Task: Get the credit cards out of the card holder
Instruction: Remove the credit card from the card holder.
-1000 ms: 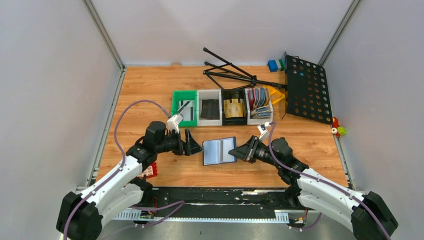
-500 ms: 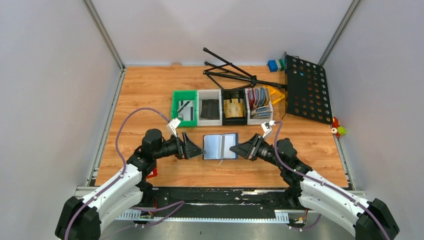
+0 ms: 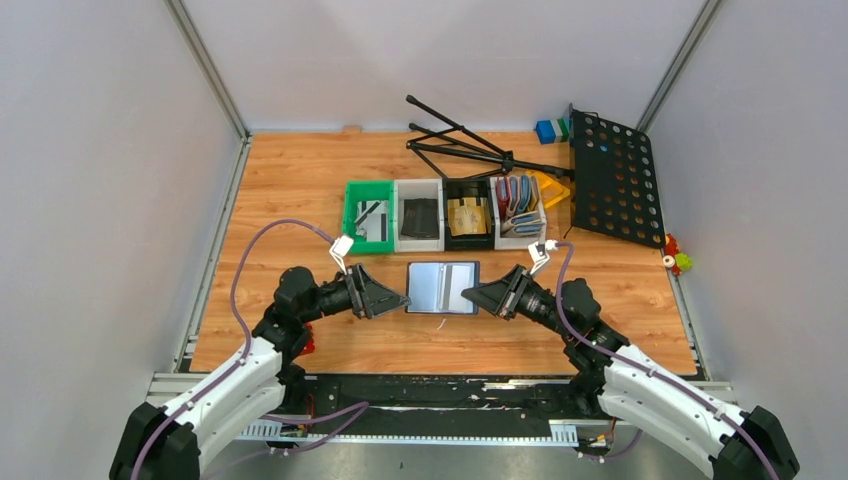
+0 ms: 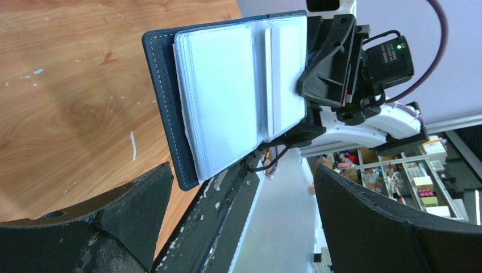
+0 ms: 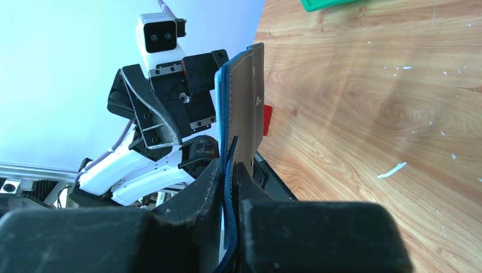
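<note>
The navy card holder (image 3: 442,287) is open, its pale pocketed inside facing up, and held off the table. My right gripper (image 3: 470,296) is shut on its right edge; in the right wrist view the blue edge (image 5: 241,108) sits pinched between the fingers (image 5: 204,187). My left gripper (image 3: 392,299) is open and empty, with its tips beside the holder's left edge. In the left wrist view the holder (image 4: 227,96) hangs just beyond the wide-spread gripper (image 4: 243,187). No credit card shows clearly in the pockets. Loose cards lie in the bins behind.
A row of bins stands behind: green (image 3: 352,200) with a silver-grey card, white (image 3: 401,215) with a dark card, black (image 3: 467,216) with a tan card, and white (image 3: 518,200) with upright holders. A folded black stand (image 3: 470,145) and perforated plate (image 3: 615,180) lie at the back right.
The right gripper has carried the open holder a little farther from the arms. The left gripper has risen beside the holder's left edge and stays open.
</note>
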Motion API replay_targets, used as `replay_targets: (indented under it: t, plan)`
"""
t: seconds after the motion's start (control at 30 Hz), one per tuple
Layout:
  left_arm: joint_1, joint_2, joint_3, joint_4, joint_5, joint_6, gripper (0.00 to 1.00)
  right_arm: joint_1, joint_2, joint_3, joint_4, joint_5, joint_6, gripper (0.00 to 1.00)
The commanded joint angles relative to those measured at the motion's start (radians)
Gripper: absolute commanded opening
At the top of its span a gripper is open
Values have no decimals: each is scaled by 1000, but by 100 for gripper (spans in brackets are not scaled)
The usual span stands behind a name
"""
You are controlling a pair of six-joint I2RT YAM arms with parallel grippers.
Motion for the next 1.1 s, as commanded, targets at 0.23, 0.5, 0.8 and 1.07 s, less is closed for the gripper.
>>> replay_targets:
  t: [0.23, 0.5, 0.8, 1.07]
  plan:
    - [7, 66, -23, 265, 60, -125, 98, -2, 35, 47, 204, -68, 79, 0]
    - [7, 40, -1, 82, 0, -36, 98, -1, 5, 77, 134, -57, 46, 0]
    - [7, 50, -17, 203, 20, -95, 98, -2, -13, 91, 123, -73, 59, 0]
    - [7, 90, -45, 419, 55, -207, 93, -2, 33, 87, 171, -108, 86, 0]
